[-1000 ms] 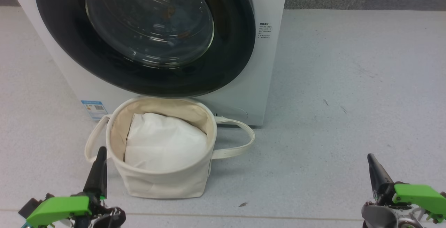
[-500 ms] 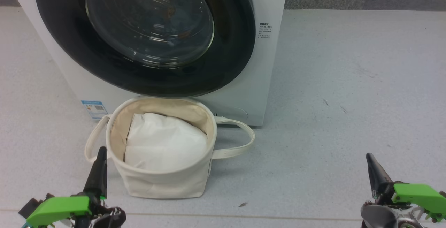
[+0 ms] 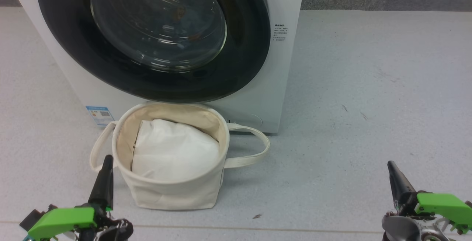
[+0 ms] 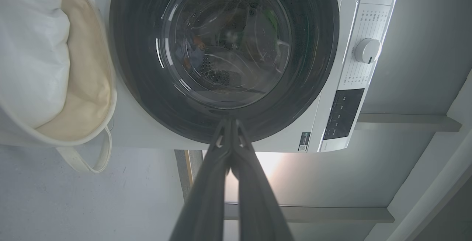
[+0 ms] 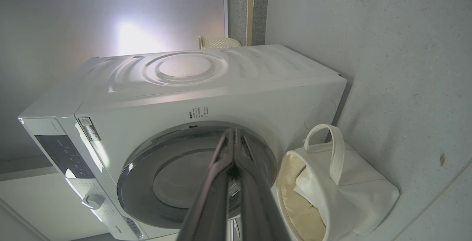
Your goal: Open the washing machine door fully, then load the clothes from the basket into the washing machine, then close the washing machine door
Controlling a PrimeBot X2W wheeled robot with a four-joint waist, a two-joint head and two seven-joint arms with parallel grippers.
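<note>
While the washing machine door (image 3: 153, 34) sits shut across the upper left of the head view, the basket (image 3: 173, 193) stands right under it against the washing machine (image 3: 284, 67), a plain white bundle (image 3: 173, 152) filling it. Orange flecks behind the glass may be the clothes (image 3: 180, 11), too dim to call. Left gripper (image 3: 107, 159), lower left, fingers pressed together and empty, tip just beside the basket's handle (image 3: 96, 149). Right gripper (image 3: 391, 165), lower right, likewise closed on nothing, over bare grey floor (image 3: 368, 86), well apart from everything.
</note>
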